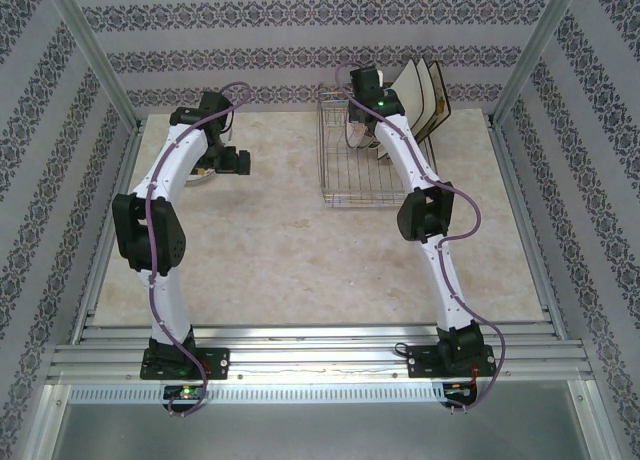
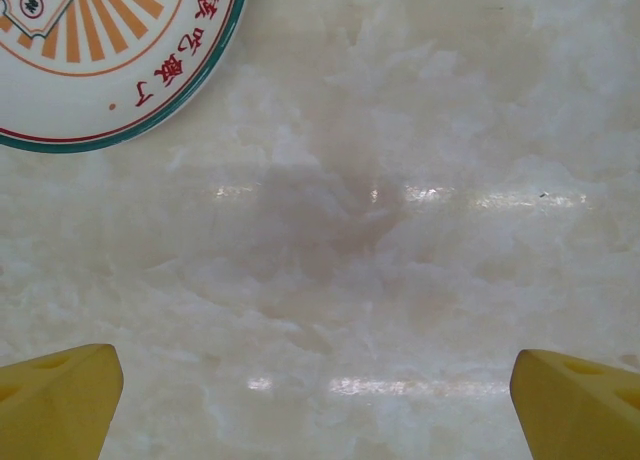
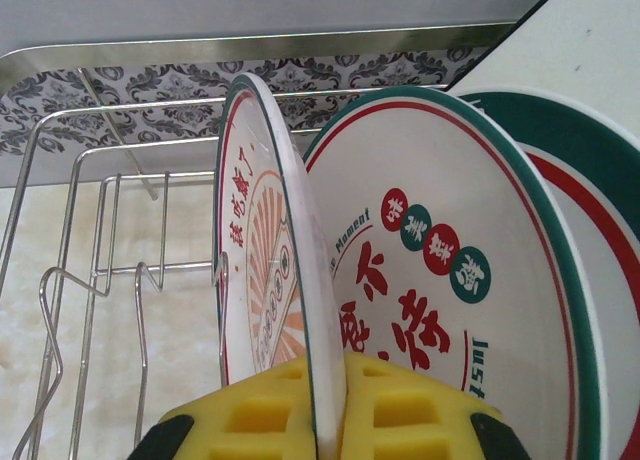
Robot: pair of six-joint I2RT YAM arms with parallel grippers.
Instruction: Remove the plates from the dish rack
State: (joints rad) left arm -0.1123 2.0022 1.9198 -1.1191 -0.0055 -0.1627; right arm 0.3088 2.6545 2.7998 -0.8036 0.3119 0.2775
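My right claw [image 3: 333,418] was clamped on the rim of an upright orange-rayed plate [image 3: 262,270] in the dish rack [image 3: 130,107]. My left claw [image 2: 318,395] hung wide open, empty, over the marble surface [image 2: 400,230] near a flat teal-rimmed plate [image 2: 110,70].

Bright, even light is washing over my table [image 2: 330,310]; glare streaks are running across it from nine to three o'clock, a faint shadow sitting between. My yellow fingers [image 3: 400,410] are blurring at six o'clock.
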